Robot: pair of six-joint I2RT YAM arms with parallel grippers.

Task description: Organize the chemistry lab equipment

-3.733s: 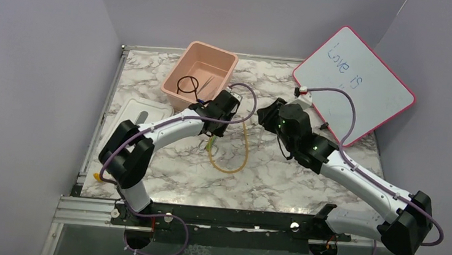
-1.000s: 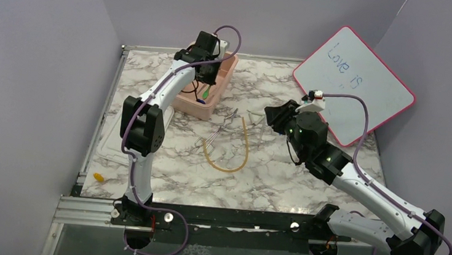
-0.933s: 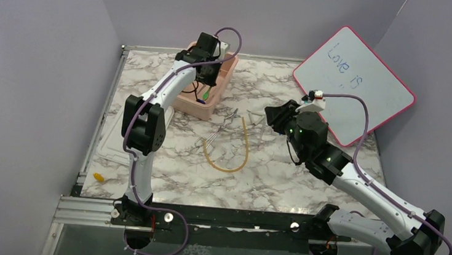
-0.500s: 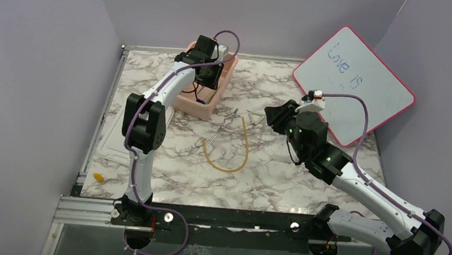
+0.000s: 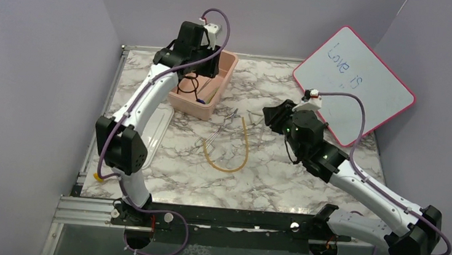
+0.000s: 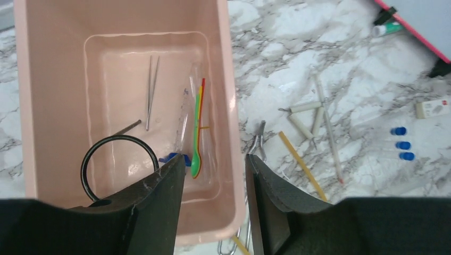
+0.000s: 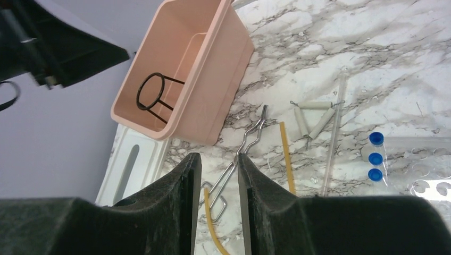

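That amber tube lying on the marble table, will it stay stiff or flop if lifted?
Probably floppy: the amber tube lies bent in a loose U, so its ends would likely droop from a middle grasp. It looks thin, so probably light.

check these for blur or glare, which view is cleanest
Left wrist: sharp inside the pink tub, faint sheen on its floor, the left tool near and dark. Right wrist: marble table crisp, right tool in shadow. Top external: even light, fine detail soft.
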